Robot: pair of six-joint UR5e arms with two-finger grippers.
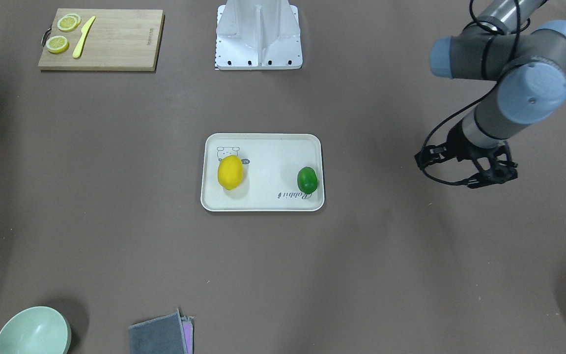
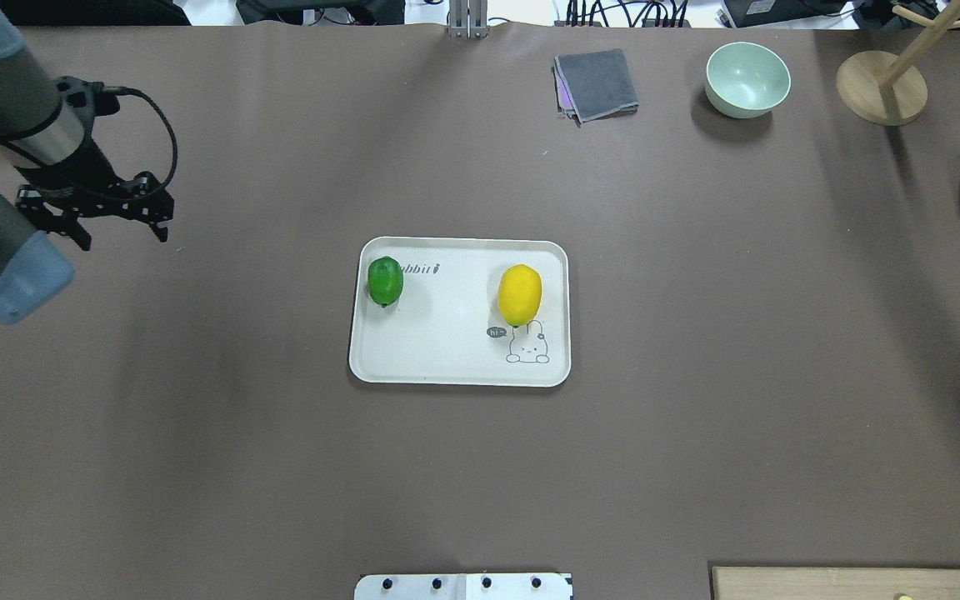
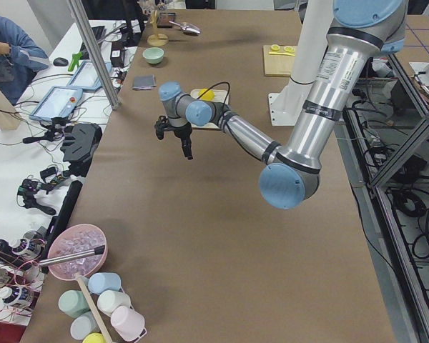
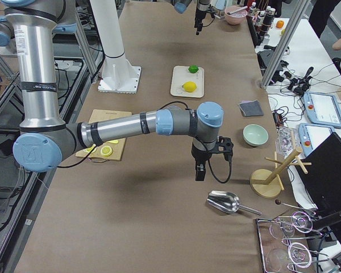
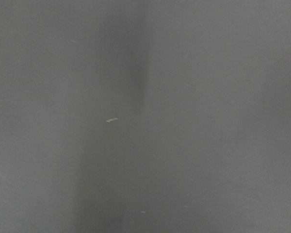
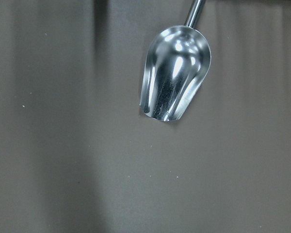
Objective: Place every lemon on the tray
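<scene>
The bright yellow lemon (image 1: 230, 172) (image 2: 520, 294) and the smaller green lemon (image 1: 307, 180) (image 2: 385, 281) both lie on the off-white tray (image 1: 263, 199) (image 2: 447, 354) at the table's middle, at opposite ends of it. My left gripper (image 2: 123, 237) (image 1: 452, 172) is open and empty, above bare table well off to the side of the tray. My right gripper (image 4: 200, 170) shows only in the exterior right view, over the table near a metal scoop; it is open.
A wooden cutting board (image 1: 116, 39) with lemon slices (image 1: 57, 44) and a yellow knife (image 1: 84, 37) lies near the robot base (image 1: 258, 37). On the far side are a folded cloth (image 2: 597, 83), a green bowl (image 2: 747, 79), a wooden stand (image 2: 880, 87) and the scoop (image 6: 174, 94).
</scene>
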